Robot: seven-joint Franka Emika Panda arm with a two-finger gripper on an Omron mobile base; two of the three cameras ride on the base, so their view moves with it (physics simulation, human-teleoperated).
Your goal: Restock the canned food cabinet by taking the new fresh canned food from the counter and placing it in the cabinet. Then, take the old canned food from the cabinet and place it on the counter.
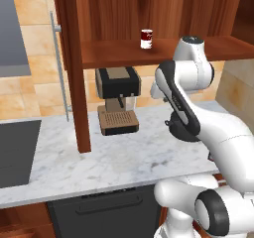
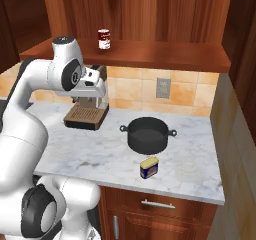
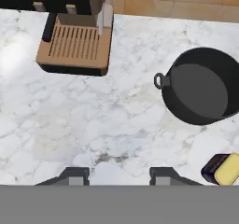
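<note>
The blue can [image 2: 149,168] with a yellowish top stands on the white marble counter [image 2: 85,151] near its front edge, just in front of a black pot. It also appears at the lower right of the hand view, blue can [image 3: 223,169]. The red-and-white can [image 1: 146,38] stands upright on the shelf of the open wood cabinet [image 1: 114,54]; red-and-white can [image 2: 104,38]. My gripper [image 3: 119,176] hangs open and empty above bare counter [image 3: 93,125], left of the blue can. In the right base view the gripper [image 2: 101,98] hovers in front of the coffee machine.
A black two-handled pot [image 2: 147,134] sits mid-counter; pot [image 3: 203,85]. A brown-and-black coffee machine [image 1: 118,100] stands under the shelf. The open cabinet door [image 1: 74,68] with its grey bar handle [image 1: 59,68] juts forward. A black stovetop [image 1: 15,152] lies to the left.
</note>
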